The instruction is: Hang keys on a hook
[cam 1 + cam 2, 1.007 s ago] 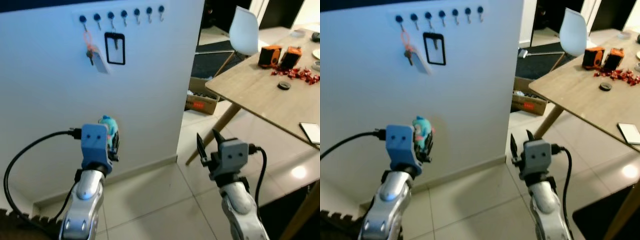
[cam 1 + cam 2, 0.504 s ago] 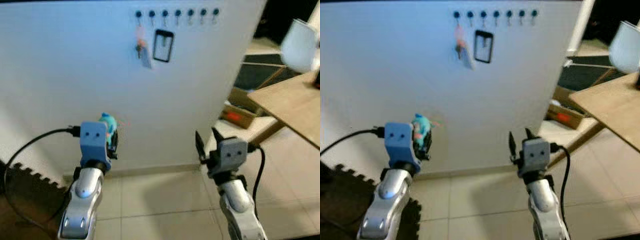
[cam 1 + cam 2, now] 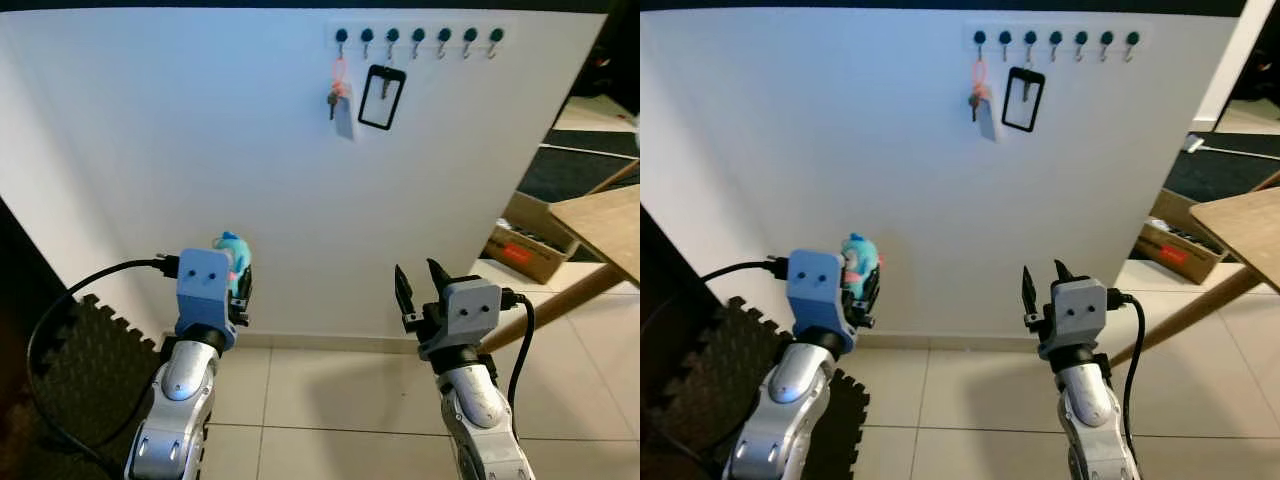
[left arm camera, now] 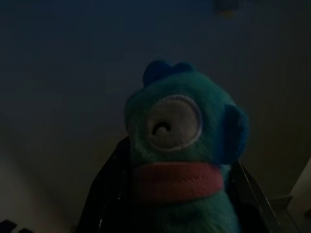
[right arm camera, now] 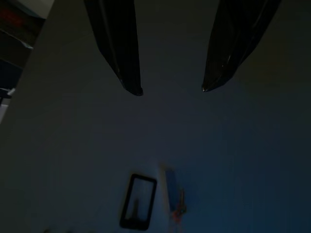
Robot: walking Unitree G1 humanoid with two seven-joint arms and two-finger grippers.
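Teal plush keychain [image 3: 231, 262] clamped in left gripper [image 3: 238, 285], low before white wall [image 3: 150, 150]. Right gripper [image 3: 418, 285] spread, empty. Carrying step; next, lift toward free hooks [image 3: 443, 36] at wall's top edge.

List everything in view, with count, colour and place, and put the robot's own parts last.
Hooks: seven, dark, in a row high on the white wall.
Keys on an orange loop with a pale tag: one set, hanging from the first hook.
Black rectangular frame: one, on the third hook.
Teal plush keychain toy: one, in the left gripper.
Cardboard box: one, brown, on the floor at right.
Wooden table: one, at right.
Foam mat: dark, at left.
Left gripper: shut on the toy.
Right gripper: open.
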